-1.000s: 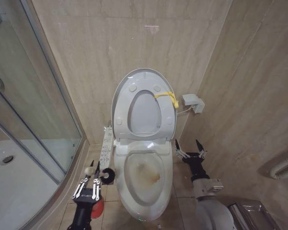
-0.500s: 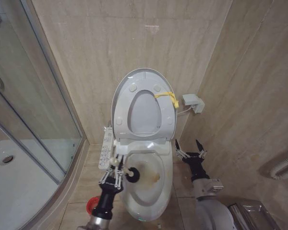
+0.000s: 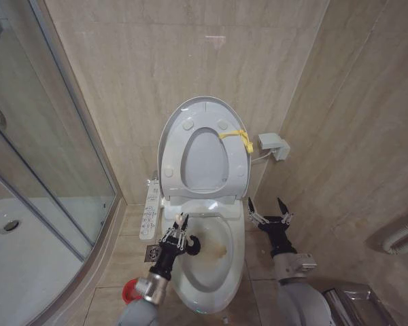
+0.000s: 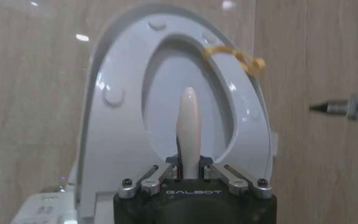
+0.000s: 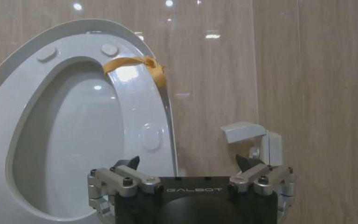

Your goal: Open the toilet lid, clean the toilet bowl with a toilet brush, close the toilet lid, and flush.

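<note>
The toilet lid (image 3: 202,151) stands open. The left gripper (image 3: 179,238), jaws clamped on the toilet brush (image 3: 189,245), holds it over the stained toilet bowl (image 3: 207,261); the right gripper (image 3: 269,211) waits spread beside. Scrubbing, closing and flushing remain.

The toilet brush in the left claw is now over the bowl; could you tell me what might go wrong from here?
1. The thin white-handled toilet brush sits in the left claw above the stained white ceramic toilet bowl; a weak grip could let it twist when scrubbing.
2. The raised glossy white oval toilet lid stands close behind; a high swing might knock it.
3. The open right claw waits near the rim.
</note>
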{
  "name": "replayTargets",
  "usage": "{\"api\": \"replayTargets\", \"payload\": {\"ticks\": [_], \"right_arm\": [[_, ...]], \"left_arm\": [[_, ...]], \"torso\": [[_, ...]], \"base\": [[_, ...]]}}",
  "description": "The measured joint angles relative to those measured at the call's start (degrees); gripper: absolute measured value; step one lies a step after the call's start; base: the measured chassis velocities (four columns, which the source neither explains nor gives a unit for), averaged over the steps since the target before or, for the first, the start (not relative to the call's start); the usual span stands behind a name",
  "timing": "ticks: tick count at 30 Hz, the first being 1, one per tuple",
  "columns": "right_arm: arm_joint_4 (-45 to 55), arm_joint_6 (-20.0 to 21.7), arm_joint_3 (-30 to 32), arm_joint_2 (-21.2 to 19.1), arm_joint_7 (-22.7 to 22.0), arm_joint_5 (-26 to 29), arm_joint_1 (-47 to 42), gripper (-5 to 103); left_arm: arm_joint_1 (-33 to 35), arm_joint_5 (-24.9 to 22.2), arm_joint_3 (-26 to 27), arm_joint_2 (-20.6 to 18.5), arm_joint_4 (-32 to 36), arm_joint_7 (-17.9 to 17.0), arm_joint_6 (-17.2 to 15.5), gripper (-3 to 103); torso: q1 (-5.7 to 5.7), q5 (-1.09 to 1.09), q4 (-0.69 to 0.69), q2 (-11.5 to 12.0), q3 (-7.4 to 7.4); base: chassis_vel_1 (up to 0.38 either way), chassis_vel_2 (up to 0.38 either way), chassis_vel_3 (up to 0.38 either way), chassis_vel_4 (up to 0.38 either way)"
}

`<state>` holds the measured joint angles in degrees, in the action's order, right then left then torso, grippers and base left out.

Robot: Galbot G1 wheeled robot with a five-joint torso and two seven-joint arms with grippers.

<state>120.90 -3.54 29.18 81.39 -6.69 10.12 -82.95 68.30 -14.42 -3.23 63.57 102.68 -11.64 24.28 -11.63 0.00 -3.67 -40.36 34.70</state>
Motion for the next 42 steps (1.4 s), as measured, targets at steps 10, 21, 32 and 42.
{"api": "replayTargets", "payload": {"ticks": [10,21,32,42], "right_arm": [[0.0,0.0,0.0,0.0,0.0,0.0,0.0,100],[0.0,0.0,0.0,0.0,0.0,0.0,0.0,100],[0.0,0.0,0.0,0.0,0.0,0.0,0.0,100],[0.0,0.0,0.0,0.0,0.0,0.0,0.0,100]], "left_arm": [[-10.7,0.1,-6.4,2.6,-13.4,0.0,0.5,18],[-15.9,-0.2,-12.2,5.7,-23.9,1.4,3.1,18],[-19.2,0.2,-16.0,8.1,-33.0,1.7,4.8,18],[-19.2,0.6,-15.1,8.5,-32.2,1.9,5.4,18]], "torso": [[0.0,0.01,0.0,0.0,0.0],[0.0,0.0,-0.01,0.0,-0.01],[0.01,0.01,0.0,0.0,-0.01],[0.0,-0.01,0.0,0.0,0.0]], "base": [[0.0,0.0,0.0,0.0],[0.0,0.0,0.0,0.0],[0.0,0.0,0.0,0.0],[0.0,0.0,0.0,0.0]]}}
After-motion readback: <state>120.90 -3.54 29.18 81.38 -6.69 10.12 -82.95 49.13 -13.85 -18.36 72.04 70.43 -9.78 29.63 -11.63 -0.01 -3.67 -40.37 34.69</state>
